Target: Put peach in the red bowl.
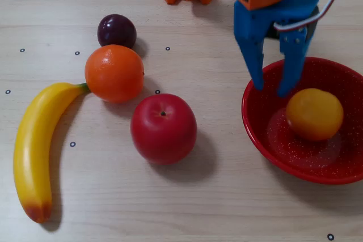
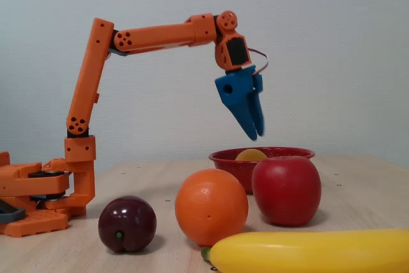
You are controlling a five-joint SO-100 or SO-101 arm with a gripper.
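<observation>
Peach (image 1: 314, 114) inside the red bowl (image 1: 258, 126), resting on the bowl's floor, just below and to the right of the blue fingertips (image 1: 258, 80) in a fixed view from above. Not touching either finger there; clear red bowl surface visible between fruit and tips. Gripper (image 1: 271, 88) spread to a moderate gap, empty, tips over the bowl's upper-left rim area in that view. In a fixed view from the side, gripper (image 2: 254, 133) hanging above the red bowl (image 2: 223, 158), fingers pointing down and slightly right, tips clear of the rim; only the top of the peach (image 2: 250, 155) showing over the rim, directly beneath the tips. Gap between fingers hard to judge from this side angle.

Left of the fingers in the view from above: red apple (image 1: 163, 128) on the table, well apart from the bowl; farther left, orange (image 1: 114, 73), with dark plum (image 1: 116, 30) just behind it and banana (image 1: 38, 145) curving down from beside it. Same four fruits in the foreground of the side view, apple (image 2: 286, 189) partly covering the bowl's front.
</observation>
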